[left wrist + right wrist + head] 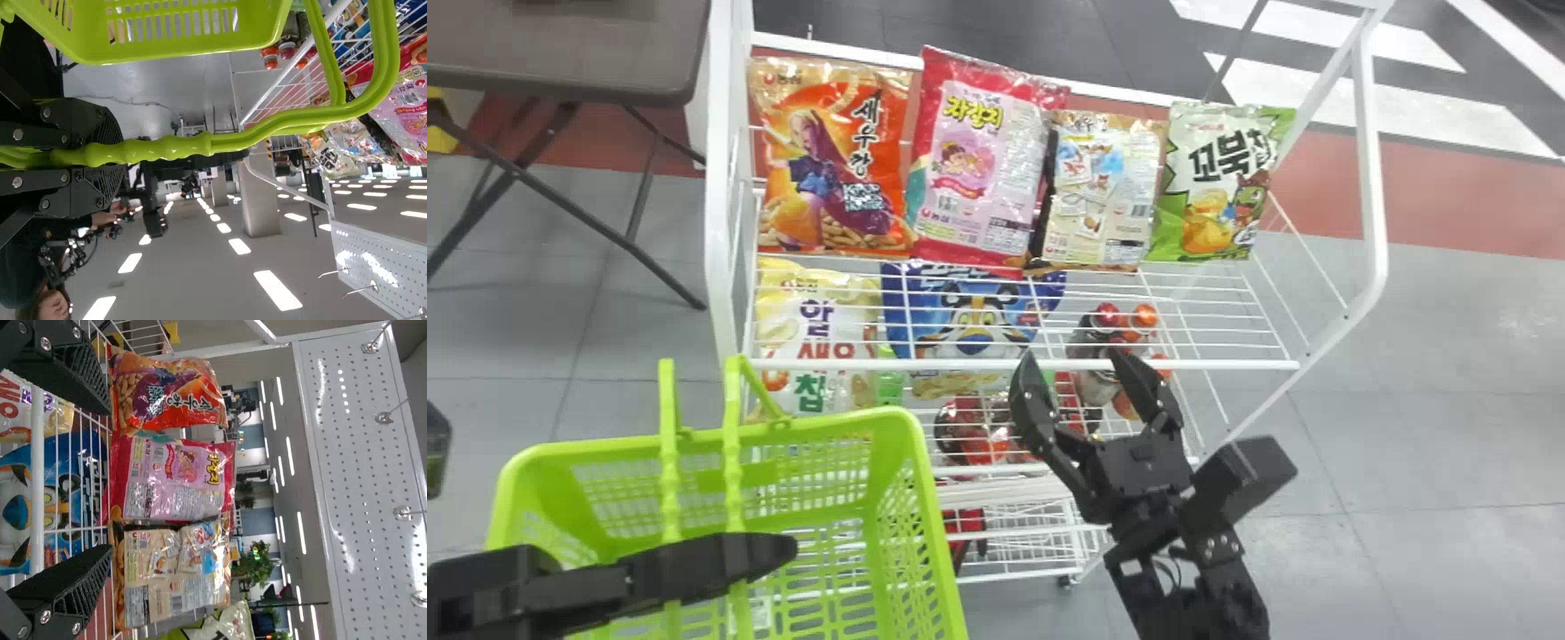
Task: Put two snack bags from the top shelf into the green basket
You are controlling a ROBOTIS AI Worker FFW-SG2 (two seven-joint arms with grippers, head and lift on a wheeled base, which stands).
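Observation:
Four snack bags stand in a row on the top shelf (996,364) in the head view: orange (827,160), pink-red (983,164), beige (1103,191) and green (1218,182). My right gripper (1080,356) is open in front of the shelf's front rail, with nothing between its fingers. In the right wrist view my right gripper (103,477) faces the pink bag (175,477) from a short distance. At the lower left, my left gripper (734,564) is shut on the handles of the green basket (934,533); the left wrist view shows my left gripper (110,153) around the handles (180,148).
Lower shelves hold a white-yellow bag (818,329), a blue bag (969,311) and red-capped bottles (1107,316). White uprights (719,178) frame the rack's sides. A brown table (560,53) stands at the far left.

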